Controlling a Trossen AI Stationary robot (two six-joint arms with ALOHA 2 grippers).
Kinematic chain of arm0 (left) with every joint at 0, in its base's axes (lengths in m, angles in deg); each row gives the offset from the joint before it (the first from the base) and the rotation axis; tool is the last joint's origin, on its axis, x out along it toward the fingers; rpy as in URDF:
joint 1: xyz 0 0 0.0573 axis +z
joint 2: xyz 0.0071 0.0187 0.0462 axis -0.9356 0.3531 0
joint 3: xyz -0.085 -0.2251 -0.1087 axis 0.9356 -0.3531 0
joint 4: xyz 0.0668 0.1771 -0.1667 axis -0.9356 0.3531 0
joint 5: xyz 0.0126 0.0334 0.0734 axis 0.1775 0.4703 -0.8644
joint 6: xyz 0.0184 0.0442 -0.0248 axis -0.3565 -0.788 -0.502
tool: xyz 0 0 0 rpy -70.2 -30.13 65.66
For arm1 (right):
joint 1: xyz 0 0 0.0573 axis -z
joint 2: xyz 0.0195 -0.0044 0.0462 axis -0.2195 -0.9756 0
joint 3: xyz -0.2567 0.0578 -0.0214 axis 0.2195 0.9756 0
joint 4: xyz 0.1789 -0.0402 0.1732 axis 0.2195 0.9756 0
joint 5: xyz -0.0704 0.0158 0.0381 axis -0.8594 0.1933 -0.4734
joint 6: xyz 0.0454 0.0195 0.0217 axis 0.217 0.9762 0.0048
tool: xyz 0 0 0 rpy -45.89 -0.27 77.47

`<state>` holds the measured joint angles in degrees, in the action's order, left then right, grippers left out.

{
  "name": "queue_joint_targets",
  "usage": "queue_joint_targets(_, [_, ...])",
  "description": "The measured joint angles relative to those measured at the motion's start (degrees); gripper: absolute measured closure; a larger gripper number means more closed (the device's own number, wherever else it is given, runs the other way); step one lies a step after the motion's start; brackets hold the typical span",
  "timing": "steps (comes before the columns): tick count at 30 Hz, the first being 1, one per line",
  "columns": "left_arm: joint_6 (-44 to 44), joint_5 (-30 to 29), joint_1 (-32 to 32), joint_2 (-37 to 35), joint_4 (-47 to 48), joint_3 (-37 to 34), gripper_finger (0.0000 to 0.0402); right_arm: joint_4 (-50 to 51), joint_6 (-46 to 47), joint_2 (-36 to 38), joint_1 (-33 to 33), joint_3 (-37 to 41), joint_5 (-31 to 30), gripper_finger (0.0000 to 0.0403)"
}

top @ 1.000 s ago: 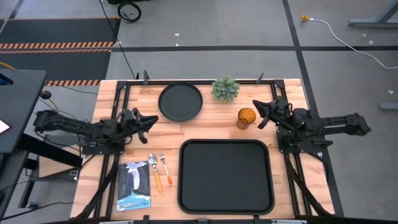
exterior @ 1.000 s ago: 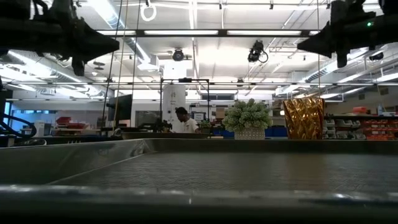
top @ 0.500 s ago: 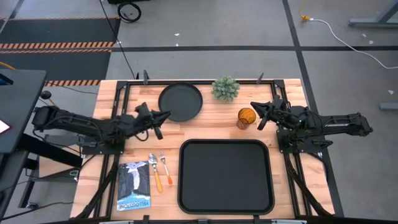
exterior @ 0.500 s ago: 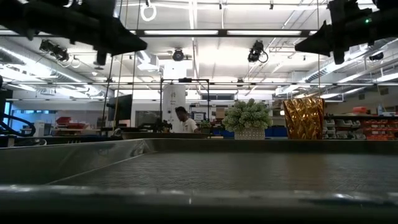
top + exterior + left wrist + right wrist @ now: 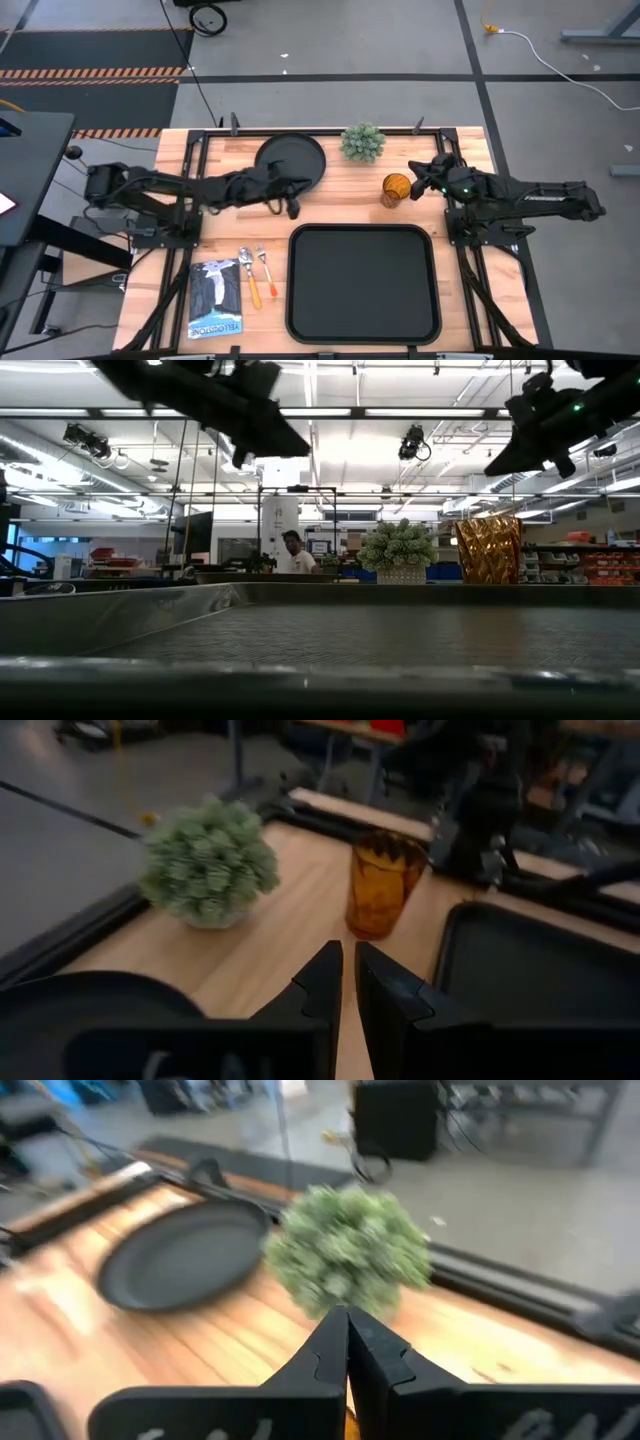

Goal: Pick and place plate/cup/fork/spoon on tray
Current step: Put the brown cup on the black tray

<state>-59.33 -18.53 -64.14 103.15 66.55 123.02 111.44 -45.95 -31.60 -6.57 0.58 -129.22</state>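
Observation:
The round black plate lies flat at the table's far side, and also shows in the left wrist view. My left gripper hovers just past the plate's near rim, its fingers almost together and empty. The amber cup stands upright right of centre. My right gripper hovers beside and above the cup, shut and empty. The black tray lies at the near middle. The spoon and the fork lie side by side left of the tray.
A small green plant stands at the far edge between the plate and the cup. A booklet lies at the near left, beside the spoon. Black frame rails run along the table's edges. A person shows far off in the room.
My left gripper has gone toward the table's right edge, along the plate's near rim, the arm stretching out. My right gripper has edged toward the cup and tipped downward. The plate, cup, fork, spoon and tray have stayed put.

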Motion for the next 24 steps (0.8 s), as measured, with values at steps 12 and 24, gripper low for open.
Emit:
queue_joint_targets(12, [-6.7,18.6,5.0,20.6,20.0,27.0,0.0299,10.2,7.5,-10.2,8.0,-5.7,6.6,0.0394])
queue_joint_targets(24, [-17.4,20.9,5.1,34.2,37.1,47.2,0.0249,15.7,12.9,-16.0,14.4,-5.7,16.7,0.0393])
